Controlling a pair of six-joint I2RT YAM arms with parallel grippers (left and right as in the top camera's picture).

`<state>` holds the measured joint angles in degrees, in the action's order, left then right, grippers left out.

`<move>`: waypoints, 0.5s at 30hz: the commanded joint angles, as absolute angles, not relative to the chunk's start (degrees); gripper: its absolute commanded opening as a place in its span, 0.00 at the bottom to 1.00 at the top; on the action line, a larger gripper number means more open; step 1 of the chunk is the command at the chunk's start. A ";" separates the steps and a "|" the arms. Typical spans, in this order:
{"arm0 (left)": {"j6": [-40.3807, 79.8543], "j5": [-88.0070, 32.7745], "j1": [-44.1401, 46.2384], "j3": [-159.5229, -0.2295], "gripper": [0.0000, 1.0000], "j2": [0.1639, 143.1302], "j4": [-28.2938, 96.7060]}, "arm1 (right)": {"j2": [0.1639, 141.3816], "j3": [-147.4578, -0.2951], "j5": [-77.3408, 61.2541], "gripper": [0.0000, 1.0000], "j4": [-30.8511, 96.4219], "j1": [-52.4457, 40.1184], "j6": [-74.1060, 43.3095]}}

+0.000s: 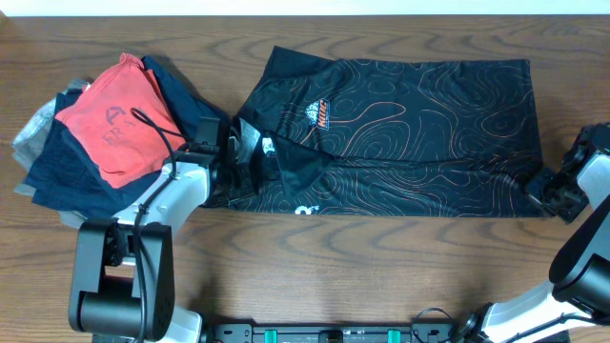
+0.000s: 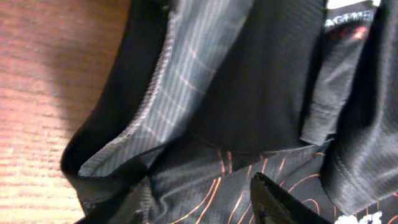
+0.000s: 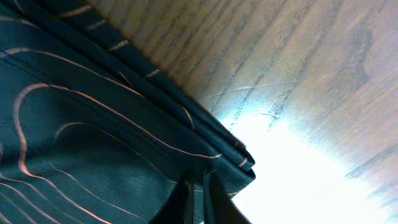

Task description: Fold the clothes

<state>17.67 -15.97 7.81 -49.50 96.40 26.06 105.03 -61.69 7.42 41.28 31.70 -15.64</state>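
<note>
The clothes, one black jersey [image 1: 419, 133] with thin orange and white contour lines, lie spread across the middle of the table. Its left end is rumpled and partly folded over. My left gripper [image 1: 233, 167] sits low on that rumpled end. In the left wrist view its jaws [image 2: 199, 190] stand apart, a bunched fold of the jersey [image 2: 261, 93] lies between them, and only the right finger [image 2: 273, 202] shows plainly. My right gripper [image 1: 548, 191] is at the jersey's near right corner. The right wrist view shows it [image 3: 200, 185] shut on that layered corner [image 3: 233, 155].
A pile of other garments lies at the far left: a red-orange shirt [image 1: 119, 124] on top of navy ones [image 1: 62, 167] and something grey [image 1: 33, 129]. The left arm's base [image 1: 119, 276] stands at the near left. Bare wood [image 1: 381, 267] runs along the front.
</note>
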 commanded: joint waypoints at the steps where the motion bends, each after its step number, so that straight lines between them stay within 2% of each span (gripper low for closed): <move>1: 17.26 -15.33 7.73 -45.71 0.43 98.50 26.76 | 105.03 -60.20 10.41 0.01 41.36 31.99 -15.86; 4: 17.28 -15.33 7.73 -44.75 0.38 98.50 26.55 | 105.03 -59.59 10.87 0.01 41.50 32.69 -16.29; 10: 17.28 -15.35 7.73 -42.63 0.38 98.50 27.44 | 105.03 -59.40 12.71 0.01 43.57 36.23 -17.78; 15: 17.67 -15.86 7.73 -42.50 0.38 98.50 33.63 | 105.03 -59.40 12.71 0.01 45.28 41.63 -17.93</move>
